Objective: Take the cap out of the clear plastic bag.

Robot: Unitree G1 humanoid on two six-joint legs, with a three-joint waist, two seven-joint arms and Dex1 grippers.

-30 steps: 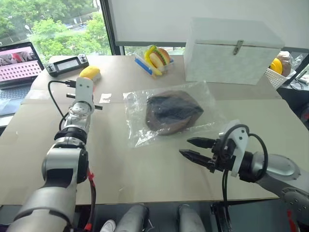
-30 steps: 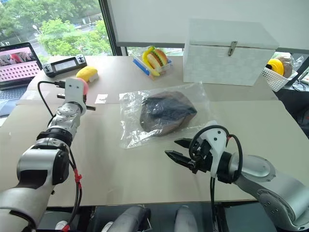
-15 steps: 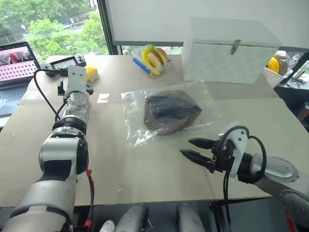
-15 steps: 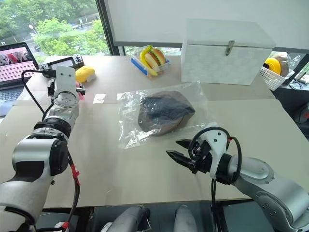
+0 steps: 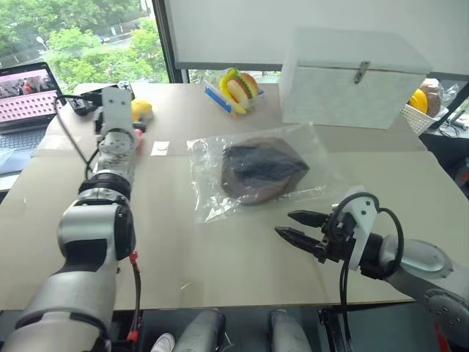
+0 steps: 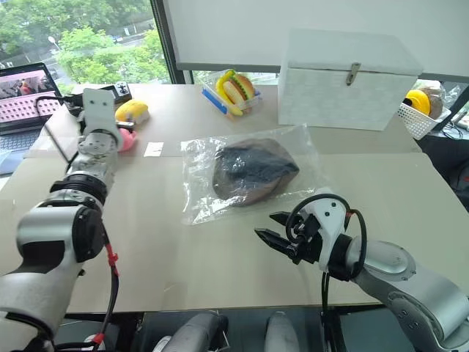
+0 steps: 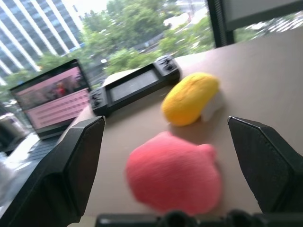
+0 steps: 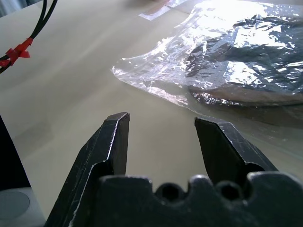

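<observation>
White lidded box [image 5: 354,76] behind clear plastic bag [image 5: 256,172], pink toy [image 7: 174,173], laptop [image 5: 26,94]

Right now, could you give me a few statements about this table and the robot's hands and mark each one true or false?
1. The cap lies inside the clear plastic bag. True.
2. The right gripper holds the bag. False: its fingers stand open, short of the bag's edge.
3. The left gripper is open, a pink toy before it. True.
4. The white box stands open. False: its lid is shut.
5. The cap lies on the laptop. False: it lies on the table.
</observation>
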